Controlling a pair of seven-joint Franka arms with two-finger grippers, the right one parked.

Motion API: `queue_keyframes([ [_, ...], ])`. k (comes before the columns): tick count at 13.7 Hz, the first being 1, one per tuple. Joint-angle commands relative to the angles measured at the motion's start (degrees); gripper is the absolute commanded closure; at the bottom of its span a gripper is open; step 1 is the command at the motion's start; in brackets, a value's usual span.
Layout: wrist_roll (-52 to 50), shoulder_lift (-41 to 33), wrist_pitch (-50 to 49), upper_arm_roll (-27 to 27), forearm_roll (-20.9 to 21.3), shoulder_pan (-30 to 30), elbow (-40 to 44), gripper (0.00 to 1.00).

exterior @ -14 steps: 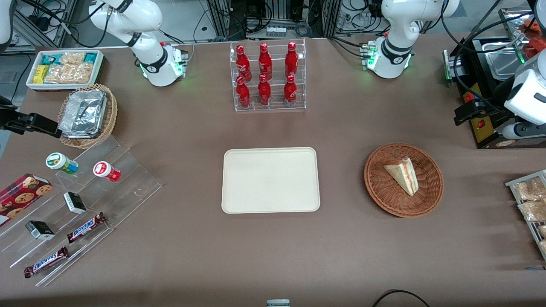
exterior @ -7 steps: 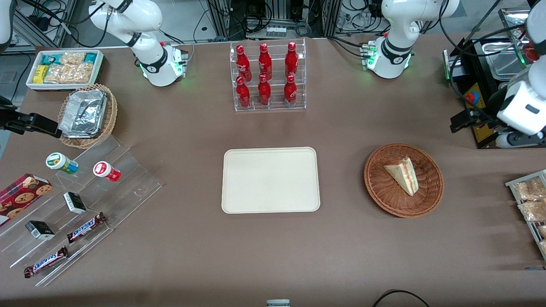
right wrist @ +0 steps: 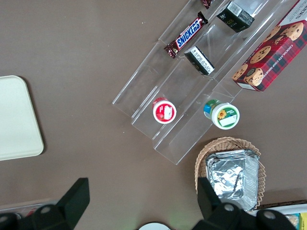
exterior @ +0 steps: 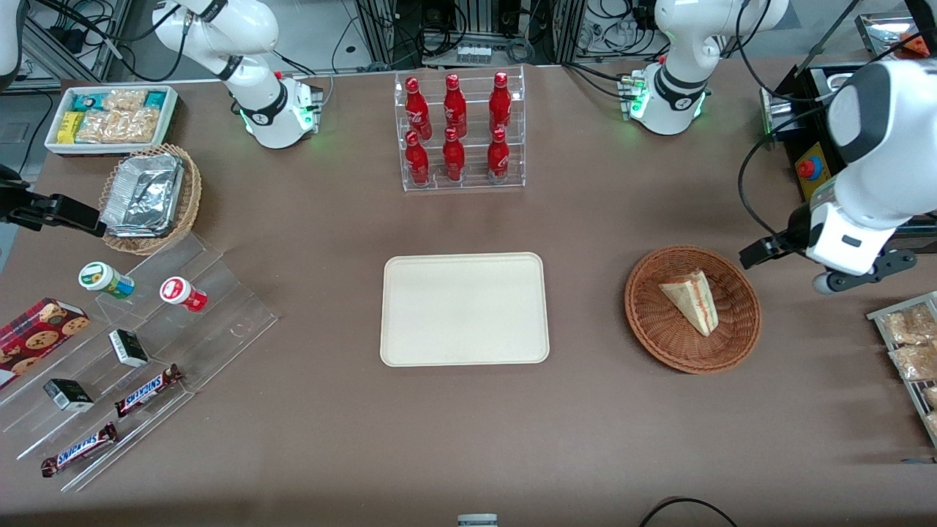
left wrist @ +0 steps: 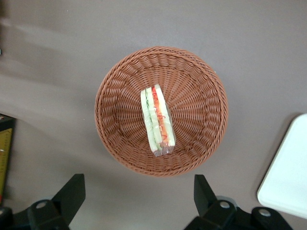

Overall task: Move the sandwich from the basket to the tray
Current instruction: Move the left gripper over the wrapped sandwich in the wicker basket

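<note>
The sandwich (exterior: 692,300), a pale wedge with red and green filling, lies in the round reddish-brown wicker basket (exterior: 638,311). The cream tray (exterior: 464,309) sits flat at mid-table, bare, a short way from the basket toward the parked arm's end. My gripper (exterior: 777,258) hangs above the table just off the basket's rim, toward the working arm's end. It is open, with nothing between its fingers. Seen from the left wrist, the sandwich (left wrist: 157,122) rests in the middle of the basket (left wrist: 112,91). The gripper (left wrist: 138,190) is short of the rim, and a corner of the tray (left wrist: 288,177) shows.
A clear rack of red bottles (exterior: 460,132) stands farther from the camera than the tray. A black box with a red button (exterior: 809,170) and a rack of bagged snacks (exterior: 911,344) flank the working arm. Acrylic steps with snacks (exterior: 139,351) lie toward the parked arm's end.
The left arm has swung in from the table's end toward the basket and nearer the front camera. Its gripper now hangs by the basket's rim. Sandwich, basket and tray have not moved.
</note>
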Motion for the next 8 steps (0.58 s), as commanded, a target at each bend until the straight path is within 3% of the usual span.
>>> queue_keyframes([
  [1, -6.7, -1.6, 5.3, -0.4, 0.6, 0.0, -5.2, 0.00],
  [8, -11.7, -1.2, 22.1, -0.7, 0.8, -0.3, -18.5, 0.00],
])
